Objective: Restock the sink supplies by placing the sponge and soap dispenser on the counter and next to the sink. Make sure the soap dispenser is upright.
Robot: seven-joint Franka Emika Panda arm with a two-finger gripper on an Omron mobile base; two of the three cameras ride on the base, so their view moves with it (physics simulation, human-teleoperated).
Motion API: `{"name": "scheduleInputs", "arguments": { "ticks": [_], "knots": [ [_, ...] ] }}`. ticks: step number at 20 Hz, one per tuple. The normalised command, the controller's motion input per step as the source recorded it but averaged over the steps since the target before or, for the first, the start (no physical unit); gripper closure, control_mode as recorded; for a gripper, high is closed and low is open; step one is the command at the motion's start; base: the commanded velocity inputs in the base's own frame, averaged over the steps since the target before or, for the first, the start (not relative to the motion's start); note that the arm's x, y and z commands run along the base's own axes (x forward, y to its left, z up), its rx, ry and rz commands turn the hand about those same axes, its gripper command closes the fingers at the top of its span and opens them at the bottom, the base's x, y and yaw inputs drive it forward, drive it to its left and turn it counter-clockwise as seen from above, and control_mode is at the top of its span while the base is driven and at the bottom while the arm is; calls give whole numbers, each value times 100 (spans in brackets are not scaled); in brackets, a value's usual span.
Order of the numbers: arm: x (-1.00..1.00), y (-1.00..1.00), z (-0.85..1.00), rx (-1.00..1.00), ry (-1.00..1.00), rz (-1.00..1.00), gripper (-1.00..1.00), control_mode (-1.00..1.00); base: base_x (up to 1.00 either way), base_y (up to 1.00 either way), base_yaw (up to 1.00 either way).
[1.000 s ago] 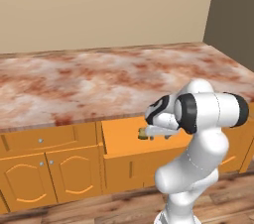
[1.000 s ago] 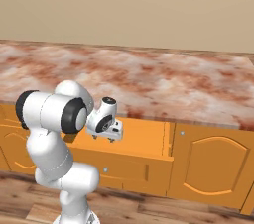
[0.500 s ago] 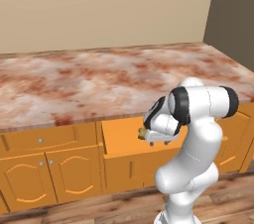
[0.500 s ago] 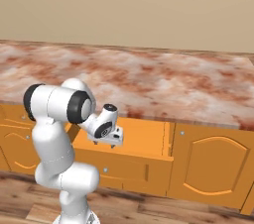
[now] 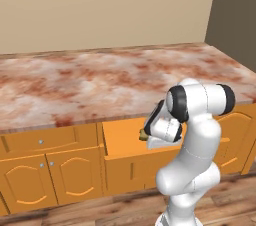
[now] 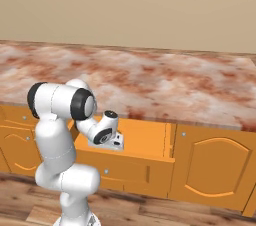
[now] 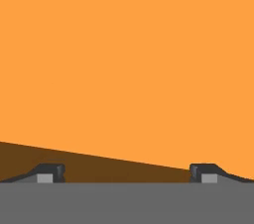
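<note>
Sponge (image 5: 143,135): a small yellow-tan object at centre of the left base view, inside the open orange drawer (image 5: 122,137), just beside the hand (image 5: 151,140). Hand (image 7: 127,172): fingers fully spread, holding nothing, lowered into the drawer below the marbled tabletop (image 5: 100,82).

- We saw the counter (image 6: 150,77) spanning the frame above orange cabinets (image 6: 210,167).
- An open drawer (image 6: 142,142) jutted out, the arm's hand (image 6: 107,132) at its six o'clock side.
</note>
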Motion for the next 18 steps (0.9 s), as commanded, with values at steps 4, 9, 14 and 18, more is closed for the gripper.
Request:
{"name": "scheduleInputs", "arguments": {
  "ticks": [4, 9, 14, 18],
  "knots": [
    [-34, 0, -3, 0, 5, 0, -100, -100, 0, 0, 0],
    [-59, 0, -1, 0, 0, 0, -100, -100, 0, 0, 0],
    [-69, 0, 0, 0, 0, 0, -100, -100, 0, 0, 0],
    [-78, 0, 0, 0, 0, 0, -100, -100, 0, 0, 0]
  ]
}}
